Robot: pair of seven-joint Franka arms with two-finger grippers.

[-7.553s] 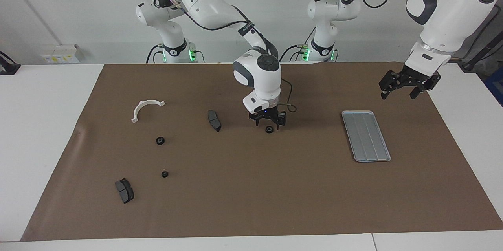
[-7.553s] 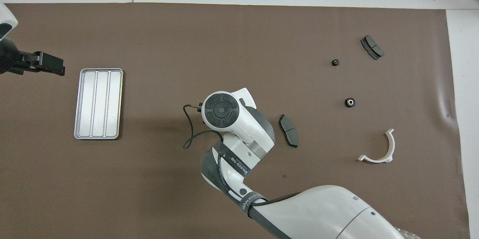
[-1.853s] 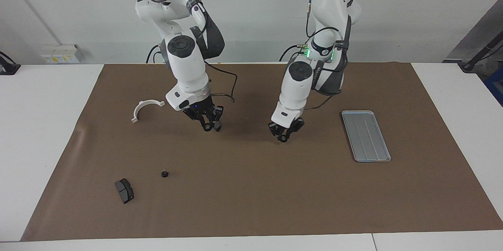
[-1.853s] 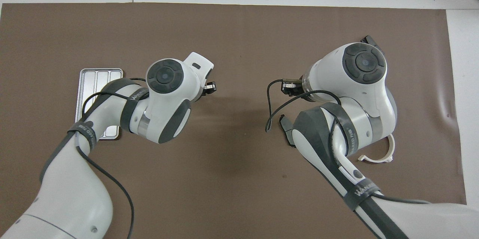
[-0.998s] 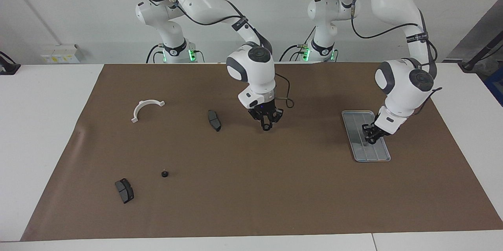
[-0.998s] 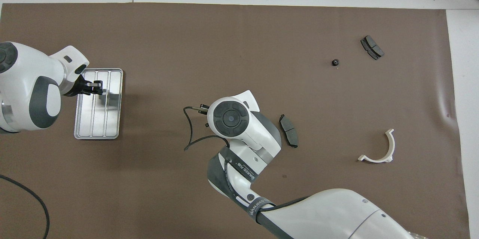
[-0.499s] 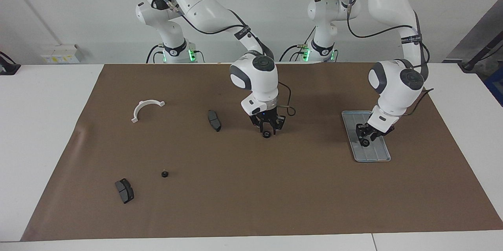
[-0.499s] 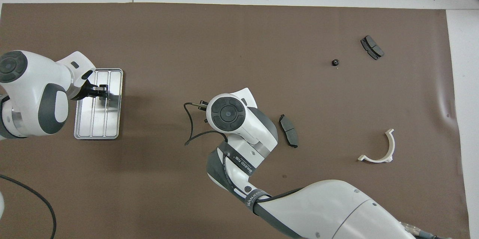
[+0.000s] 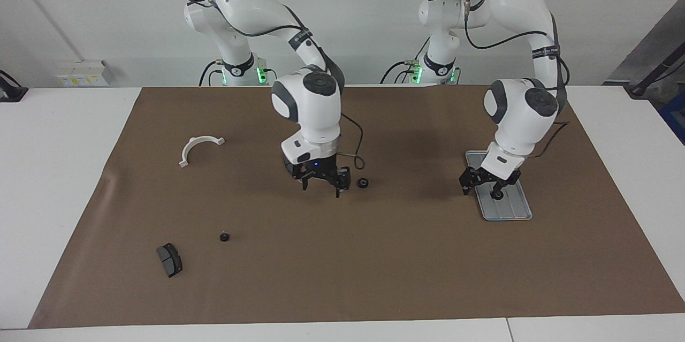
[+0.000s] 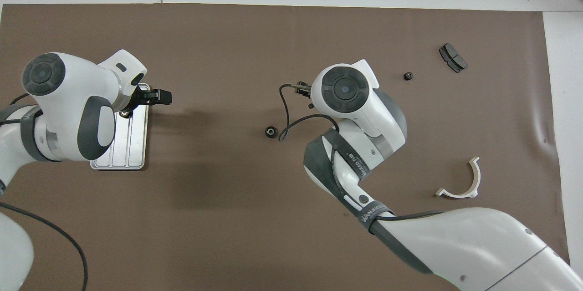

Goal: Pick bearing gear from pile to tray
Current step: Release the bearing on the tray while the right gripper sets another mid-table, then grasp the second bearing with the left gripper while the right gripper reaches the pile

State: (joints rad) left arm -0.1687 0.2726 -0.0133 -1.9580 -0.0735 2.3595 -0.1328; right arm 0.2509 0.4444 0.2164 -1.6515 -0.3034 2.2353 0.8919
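Observation:
The silver tray (image 9: 514, 205) (image 10: 132, 145) lies toward the left arm's end of the mat. A black gear (image 9: 497, 194) rests on it. My left gripper (image 9: 481, 188) (image 10: 157, 97) hangs open just over the tray's edge by that gear, holding nothing. A second gear (image 9: 363, 183) (image 10: 271, 132) lies mid-mat. My right gripper (image 9: 321, 187) hovers open beside it, toward the right arm's end; in the overhead view its own wrist hides it. A smaller gear (image 9: 225, 236) (image 10: 408, 75) sits farther from the robots.
A white half-ring bracket (image 9: 199, 147) (image 10: 460, 181) and a dark brake pad (image 9: 169, 259) (image 10: 452, 57) lie toward the right arm's end of the brown mat (image 9: 374, 267). The right arm's wrist covers the mat under it.
Both grippers have opened. The left one let a gear go onto the tray; the right one let a gear go mid-mat and moved toward the right arm's end.

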